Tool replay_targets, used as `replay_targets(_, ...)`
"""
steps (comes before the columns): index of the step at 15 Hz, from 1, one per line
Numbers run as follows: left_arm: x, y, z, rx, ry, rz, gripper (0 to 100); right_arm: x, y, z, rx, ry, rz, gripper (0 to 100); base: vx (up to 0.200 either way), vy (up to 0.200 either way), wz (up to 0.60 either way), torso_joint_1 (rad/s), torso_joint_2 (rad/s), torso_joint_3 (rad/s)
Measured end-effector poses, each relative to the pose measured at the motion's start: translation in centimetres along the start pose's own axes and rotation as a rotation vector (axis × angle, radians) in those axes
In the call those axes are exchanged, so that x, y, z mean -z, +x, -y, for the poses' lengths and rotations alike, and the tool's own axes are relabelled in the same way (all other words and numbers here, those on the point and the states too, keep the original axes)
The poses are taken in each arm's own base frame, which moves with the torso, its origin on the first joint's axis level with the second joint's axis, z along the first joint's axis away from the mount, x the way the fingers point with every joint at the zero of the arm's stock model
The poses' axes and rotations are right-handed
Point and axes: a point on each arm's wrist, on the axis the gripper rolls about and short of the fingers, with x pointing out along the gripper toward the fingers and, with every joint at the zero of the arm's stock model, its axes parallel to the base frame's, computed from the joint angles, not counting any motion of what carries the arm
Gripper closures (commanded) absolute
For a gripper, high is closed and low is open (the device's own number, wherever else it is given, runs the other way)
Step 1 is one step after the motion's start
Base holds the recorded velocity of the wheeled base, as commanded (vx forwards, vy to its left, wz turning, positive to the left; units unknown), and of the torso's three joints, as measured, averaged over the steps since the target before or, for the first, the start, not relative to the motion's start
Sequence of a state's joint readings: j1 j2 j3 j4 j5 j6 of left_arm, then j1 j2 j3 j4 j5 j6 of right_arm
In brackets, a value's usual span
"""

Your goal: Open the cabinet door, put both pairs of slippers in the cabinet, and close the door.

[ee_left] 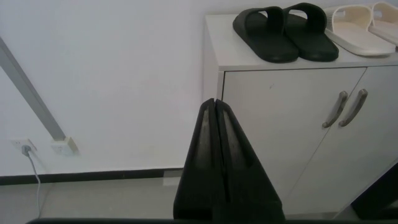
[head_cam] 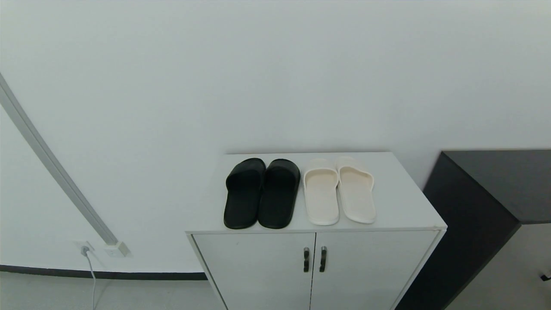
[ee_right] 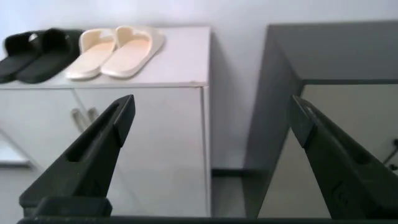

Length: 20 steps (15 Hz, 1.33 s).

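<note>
Black slippers [head_cam: 261,193], left, and cream slippers [head_cam: 339,191], right, are set atop the closed white cabinet [head_cam: 400,202], the left gripper [ee_left: 216,102] pressed together, the right gripper [ee_right: 211,102] spread apart.

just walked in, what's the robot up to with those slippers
Nothing is being handled yet. The black slippers and the cream slippers sit side by side on top of the white cabinet, whose doors are shut. The left gripper is shut and the right gripper open, both short of the cabinet, touching nothing.
</note>
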<state>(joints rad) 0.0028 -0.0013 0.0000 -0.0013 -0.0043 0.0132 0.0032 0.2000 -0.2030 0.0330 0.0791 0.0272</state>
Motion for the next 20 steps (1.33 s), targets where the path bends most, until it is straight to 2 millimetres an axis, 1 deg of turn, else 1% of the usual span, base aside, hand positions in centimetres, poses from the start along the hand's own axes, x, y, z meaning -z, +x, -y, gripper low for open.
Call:
replay_targets(2,0.0,0.0,0.0,0.000,0.000,0.000,100,-2.6,2.4,0.0,-0.063,0.025,-0.066,0,0.000,0.000,0.00,0.000,0.00,0.000)
replay_targets(4,0.0,0.0,0.0,0.000,0.000,0.000,100,-4.9,5.8,-0.2,-0.133,0.058,-0.107,0,0.000,0.000,0.00,0.000,0.00,0.000)
replay_targets(5,0.0,0.0,0.0,0.000,-0.001,0.000,100,-5.8,7.4,-0.6,-0.172,0.071,-0.130,0,0.000,0.000,0.00,0.000,0.00,0.000)
replay_targets(6,0.0,0.0,0.0,0.000,-0.001,0.000,100,-6.4,9.0,-1.4,-0.205,0.078,-0.147,0,0.000,0.000,0.00,0.000,0.00,0.000)
replay_targets(8,0.0,0.0,0.0,0.000,-0.001,0.000,100,-7.3,11.3,-3.5,-0.247,0.084,-0.159,0,0.000,0.000,0.00,0.000,0.00,0.000)
replay_targets(10,0.0,0.0,0.0,0.001,-0.001,0.000,100,-7.5,13.5,-5.9,-0.234,0.071,-0.181,0,0.000,0.000,0.00,0.000,0.00,0.000)
replay_targets(13,0.0,0.0,0.0,0.002,-0.001,-0.001,100,-7.9,16.0,-9.3,-0.244,0.069,-0.195,0,0.000,0.000,0.00,0.000,0.00,0.000)
replay_targets(17,0.0,0.0,0.0,0.002,-0.001,-0.001,100,-7.3,18.4,-12.7,-0.215,0.041,-0.210,0,0.000,0.000,0.00,0.000,0.00,0.000)
replay_targets(20,0.0,0.0,0.0,0.002,-0.001,-0.001,100,-6.6,20.7,-15.1,-0.163,0.046,-0.195,0,0.000,0.000,0.00,0.000,0.00,0.000)
